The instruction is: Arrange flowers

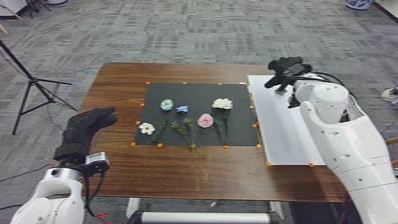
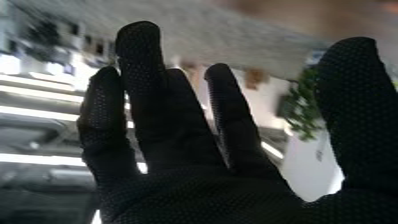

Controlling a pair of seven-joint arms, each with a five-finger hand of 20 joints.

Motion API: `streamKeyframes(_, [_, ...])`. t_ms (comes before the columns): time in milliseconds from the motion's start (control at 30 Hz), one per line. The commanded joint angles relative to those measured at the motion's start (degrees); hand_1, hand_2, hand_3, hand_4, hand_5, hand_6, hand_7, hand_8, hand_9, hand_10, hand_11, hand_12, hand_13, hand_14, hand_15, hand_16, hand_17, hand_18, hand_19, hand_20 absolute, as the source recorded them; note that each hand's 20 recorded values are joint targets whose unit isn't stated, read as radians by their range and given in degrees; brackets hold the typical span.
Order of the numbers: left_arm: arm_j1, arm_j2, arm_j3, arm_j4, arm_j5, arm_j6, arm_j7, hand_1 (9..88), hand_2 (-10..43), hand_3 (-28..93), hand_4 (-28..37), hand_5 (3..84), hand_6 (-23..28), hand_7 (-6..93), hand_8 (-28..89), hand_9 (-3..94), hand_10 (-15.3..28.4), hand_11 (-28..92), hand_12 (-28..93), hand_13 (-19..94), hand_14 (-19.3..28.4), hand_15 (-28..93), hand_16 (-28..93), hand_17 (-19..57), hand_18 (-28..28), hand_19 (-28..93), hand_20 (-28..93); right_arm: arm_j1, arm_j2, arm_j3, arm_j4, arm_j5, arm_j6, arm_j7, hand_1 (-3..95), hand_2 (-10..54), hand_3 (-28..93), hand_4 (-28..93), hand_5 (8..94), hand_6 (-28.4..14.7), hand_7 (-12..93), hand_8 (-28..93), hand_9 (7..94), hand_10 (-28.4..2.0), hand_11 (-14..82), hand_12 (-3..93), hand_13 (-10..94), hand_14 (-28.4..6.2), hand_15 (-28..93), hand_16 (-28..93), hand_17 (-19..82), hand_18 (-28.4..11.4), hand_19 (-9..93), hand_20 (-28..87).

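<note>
Several flowers lie on the dark mat in the head view: a white flower [image 1: 222, 103], a pink flower [image 1: 205, 120], a small blue flower [image 1: 182, 109], a pale blue flower [image 1: 166, 104] and another white flower [image 1: 147, 128], with green stems toward the front. My right hand [image 1: 286, 70] is over the far end of the white board, apart from the flowers. In the right wrist view the right hand [image 2: 178, 185] is open, its fingers straight and holding nothing. At the table's left edge is my left hand [image 1: 84, 127], its fingers relaxed, away from the mat.
The dark mat [image 1: 191, 91] with orange markers at its edges lies mid-table, and the white board [image 1: 289, 145] is on its right. A black tripod [image 1: 34, 80] stands on the floor at the left. Green leaves [image 2: 304, 102] show beside the thumb in the right wrist view.
</note>
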State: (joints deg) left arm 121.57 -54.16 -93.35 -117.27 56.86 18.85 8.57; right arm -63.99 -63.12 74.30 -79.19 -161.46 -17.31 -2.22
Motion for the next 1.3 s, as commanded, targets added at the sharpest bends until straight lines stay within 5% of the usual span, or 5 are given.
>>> streamKeyframes(33, [0.82,-0.46,0.22,-0.55,-0.28,-0.39,0.1,26.5,8.0,68,-24.8,54.9,1.1,18.7,-8,54.6,14.1,26,16,41,19.0,29,-1,4.9,13.6,12,19,-1.03,-0.11,1.93,5.23,-4.44,3.41,0.15,26.0,-9.5,76,-22,43.2,-2.8,17,-9,46.5,-16.2,6.7,16.6,56,-15.3,53,28,26,-24.4,72,53])
streamKeyframes(733, [0.11,-1.16,1.96,-0.08,0.0,-1.8,-0.28,26.8,8.0,68,-24.4,54.8,0.9,18.7,-8,54.6,14.1,26,16,41,19.0,29,-1,4.9,13.7,12,19,-2.91,-5.42,3.78,15.62,-8.18,21.03,-1.8,41.8,-9.5,75,-25,60.1,3.2,25,-14,69.7,-10.7,16.4,15.9,69,-11.7,60,29,33,-23.0,78,54])
streamKeyframes(900, [0.34,-1.1,1.66,-0.34,-0.16,-1.08,-0.08,26.8,8.1,68,-24.5,54.8,1.0,18.7,-8,54.6,14.1,26,16,41,19.0,29,-1,4.8,13.7,12,19,-2.43,-3.96,2.2,16.27,-5.89,25.26,-2.29,50.1,-9.5,68,-26,66.3,3.4,27,-3,76.4,-9.4,14.6,20.6,71,-10.7,60,31,35,-22.9,79,55])
streamKeyframes(1000, [0.68,-1.11,1.35,-0.6,-0.17,-0.96,-0.14,26.8,8.1,68,-24.5,54.9,1.1,18.7,-8,54.6,14.1,26,16,41,19.0,29,-1,4.8,13.7,12,19,-2.38,-1.34,-0.41,13.44,-0.76,26.8,-0.63,54.2,-9.5,66,-26,75.3,4.0,27,-1,86.4,-8.9,11.9,27.4,74,-9.7,62,33,36,-23.1,80,56])
streamKeyframes(1300, [1.46,-0.59,0.53,-1.15,-0.09,-1.1,-0.27,26.6,7.9,68,-24.7,55.1,1.3,18.4,-8,54.8,14.3,26,16,42,19.3,29,-1,4.8,13.8,12,19,-5.23,7.9,-7.68,-6.03,14.21,21.45,7.23,55.3,-9.5,65,-23,79.8,3.4,24,2,89.8,-9.0,12.9,28.9,74,-10.0,63,34,37,-23.7,82,57])
